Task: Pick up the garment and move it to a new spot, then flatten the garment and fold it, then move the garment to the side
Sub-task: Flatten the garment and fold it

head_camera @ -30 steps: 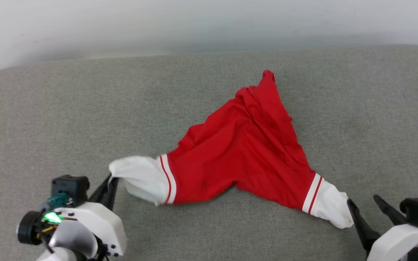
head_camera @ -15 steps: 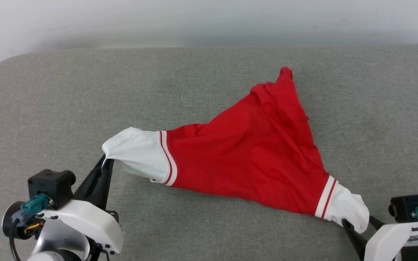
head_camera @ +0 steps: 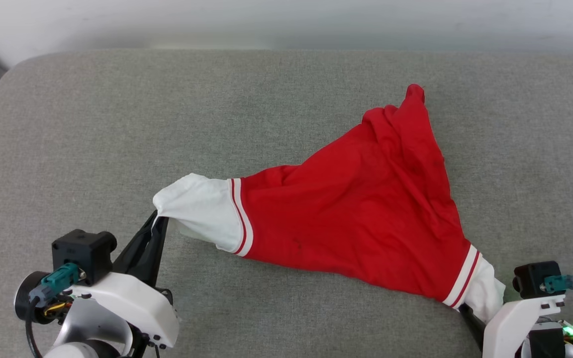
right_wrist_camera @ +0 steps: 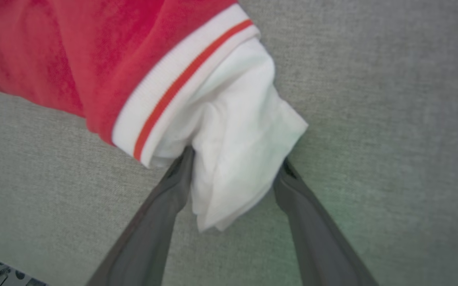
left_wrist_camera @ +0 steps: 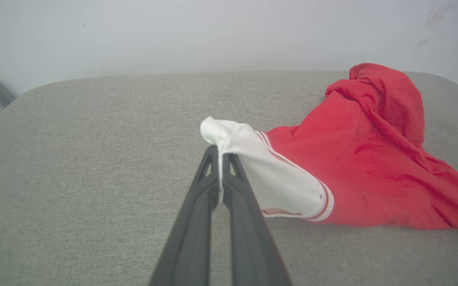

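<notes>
Grey woven padding (head_camera: pixel 117 124) lies under it all: the left gripper (left_wrist_camera: pixel 220 153) is pinched tight on the tip of one white sleeve (left_wrist_camera: pixel 253 159), and the right gripper (right_wrist_camera: pixel 237 163) stands spread, a finger on each side of the other white sleeve (right_wrist_camera: pixel 237 131). Between them the garment (head_camera: pixel 366 209) stretches over the padding's middle and right, its creased red body striped red-and-white at the sleeve seams, bunching to a far peak.

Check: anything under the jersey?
Grey cushion shows all round the jersey, and below the sleeve pinched up by the left end effector. Beneath the red body is covered, so unknown.
</notes>
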You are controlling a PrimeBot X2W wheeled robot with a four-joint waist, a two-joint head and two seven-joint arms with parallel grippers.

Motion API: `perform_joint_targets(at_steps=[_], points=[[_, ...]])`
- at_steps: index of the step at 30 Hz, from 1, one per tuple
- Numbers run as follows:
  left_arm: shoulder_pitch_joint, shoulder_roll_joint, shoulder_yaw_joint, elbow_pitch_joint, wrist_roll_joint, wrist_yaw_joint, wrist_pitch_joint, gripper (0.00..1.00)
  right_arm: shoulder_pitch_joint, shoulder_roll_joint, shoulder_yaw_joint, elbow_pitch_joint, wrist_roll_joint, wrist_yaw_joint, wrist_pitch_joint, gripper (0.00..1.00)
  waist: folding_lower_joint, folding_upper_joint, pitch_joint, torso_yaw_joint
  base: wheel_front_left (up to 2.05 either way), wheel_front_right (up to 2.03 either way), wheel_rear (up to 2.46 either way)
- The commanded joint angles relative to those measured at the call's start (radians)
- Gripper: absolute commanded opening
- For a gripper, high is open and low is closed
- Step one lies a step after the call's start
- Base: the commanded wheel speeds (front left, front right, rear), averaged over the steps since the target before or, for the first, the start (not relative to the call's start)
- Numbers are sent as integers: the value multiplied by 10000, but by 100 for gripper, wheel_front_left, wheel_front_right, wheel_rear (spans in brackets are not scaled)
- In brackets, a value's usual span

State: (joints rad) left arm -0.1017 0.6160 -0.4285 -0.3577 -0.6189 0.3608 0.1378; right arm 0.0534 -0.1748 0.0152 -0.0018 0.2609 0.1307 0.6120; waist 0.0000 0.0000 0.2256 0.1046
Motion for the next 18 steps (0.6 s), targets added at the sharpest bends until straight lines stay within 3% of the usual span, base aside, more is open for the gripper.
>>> perform_joint_targets(at_steps=[1, 2, 10, 18], points=[[-56, -26, -7, 36, 1, -25, 0, 0, 156, 63, 212, 391, 20, 0, 125, 17, 0, 0, -49, -11, 0, 0, 0], [-31, -22, -23, 78, -16, -46, 12, 0, 208, 42, 314, 466, 94, 1, 138, 0, 0, 0, -103, -22, 0, 0, 0], [319, 261, 110, 259, -105, -58, -86, 0, 108, -573, -104, -438, 782, -2, -194, 0, 0, 0, -873, -407, 0, 0, 0], [500, 965, 651, -187, -168, 11, 61, 0, -345, -1816, -837, -2075, 2038, -3, 765, 0, 0, 0, -1652, -881, 0, 0, 0]])
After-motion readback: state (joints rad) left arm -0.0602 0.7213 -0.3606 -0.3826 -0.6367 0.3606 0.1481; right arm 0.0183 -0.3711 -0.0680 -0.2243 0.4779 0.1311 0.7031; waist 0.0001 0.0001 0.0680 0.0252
